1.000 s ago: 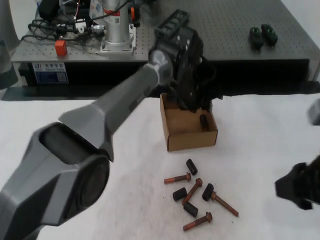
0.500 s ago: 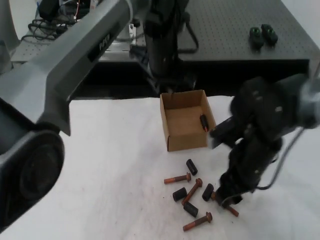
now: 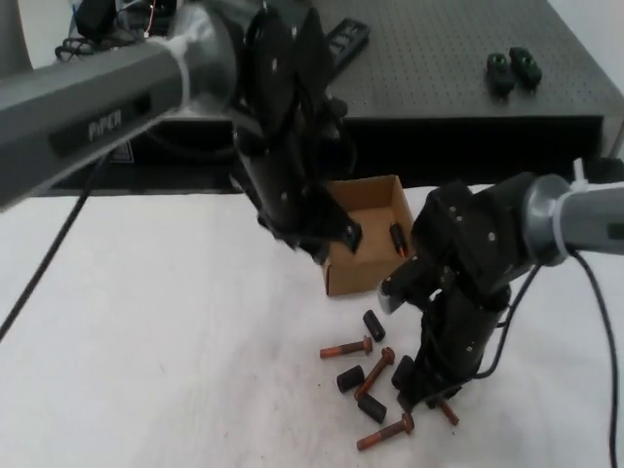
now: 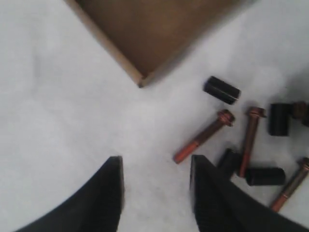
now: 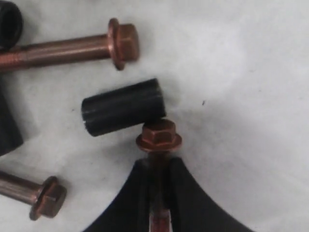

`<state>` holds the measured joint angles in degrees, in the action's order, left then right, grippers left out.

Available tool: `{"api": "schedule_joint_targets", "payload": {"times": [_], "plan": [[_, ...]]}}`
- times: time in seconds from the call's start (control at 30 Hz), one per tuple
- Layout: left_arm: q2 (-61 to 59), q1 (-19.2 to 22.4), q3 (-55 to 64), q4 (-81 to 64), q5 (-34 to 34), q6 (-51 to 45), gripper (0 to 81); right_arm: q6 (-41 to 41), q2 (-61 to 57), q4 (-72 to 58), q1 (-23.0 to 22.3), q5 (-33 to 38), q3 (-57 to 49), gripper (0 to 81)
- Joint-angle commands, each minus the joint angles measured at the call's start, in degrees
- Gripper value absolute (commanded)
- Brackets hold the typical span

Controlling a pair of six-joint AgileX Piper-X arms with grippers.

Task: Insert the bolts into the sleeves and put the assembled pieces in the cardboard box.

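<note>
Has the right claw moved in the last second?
Yes. The right claw came in from the right edge to the bolts near the cardboard box; it is shut on a bolt.

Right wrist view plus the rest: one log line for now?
left pincer: open, empty, near cardboard box corner | right pincer: holding bolt by shank, head beside sleeve

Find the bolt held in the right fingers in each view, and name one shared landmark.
High view: bolt sticks out under the right gripper, low, right of centre.
Left wrist view: bolt head next to a black sleeve.
Right wrist view: bolt between the fingers, head touching that sleeve.
Shared landmark: that black sleeve.
</note>
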<state>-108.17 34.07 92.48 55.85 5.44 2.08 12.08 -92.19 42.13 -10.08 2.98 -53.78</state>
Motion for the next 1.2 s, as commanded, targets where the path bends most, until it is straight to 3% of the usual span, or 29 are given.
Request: {"api": "schedule_joint_targets", "payload": {"times": [0.0, 0.13, 0.3, 0.43, 0.7, 0.83, 0.97, 1.07, 1.17], "plan": [[0.15, 2.32, -4.29, -3.34, 7.90, 6.25, 32.3, 0.80, -2.43, -0.45, -1.62, -1.07, -2.32, 3.3], [-2.74, 5.75, -5.33, -4.68, 8.58, 7.64, 33.6, -2.57, 8.20, -0.43, 3.49, 4.24, 3.89, 3.3], [-7.08, 8.24, -5.18, -7.57, 6.61, 10.76, 38.2, -4.45, 21.33, 0.04, 7.15, 4.71, 12.79, 3.3], [-9.45, 8.08, -5.20, -6.86, 2.77, 16.51, 36.4, -4.84, 29.24, 0.86, 8.34, 5.59, 17.13, 3.3], [-12.28, 8.07, -5.20, -6.06, 2.48, 20.62, 30.1, -6.54, 34.93, 1.34, 8.38, 5.58, 20.54, 3.3], [-12.95, 8.07, -5.20, -6.05, 2.49, 20.91, 22.0, -6.54, 34.93, 1.19, 8.38, 5.58, 20.54, 3.3], [-12.20, 8.07, -4.89, -5.31, 0.73, 20.91, 0.4, -7.02, 34.93, 1.20, 8.38, 5.58, 20.31, 3.3], [-10.26, 8.07, -3.94, -4.11, 0.03, 19.80, 0.0, -8.11, 35.44, -1.21, 8.38, 8.69, 20.31, 3.3], [-5.54, 7.83, -3.99, -5.31, 0.32, 15.46, 0.7, -12.52, 37.05, -7.79, 8.26, 16.61, 20.31, 3.3]]}}
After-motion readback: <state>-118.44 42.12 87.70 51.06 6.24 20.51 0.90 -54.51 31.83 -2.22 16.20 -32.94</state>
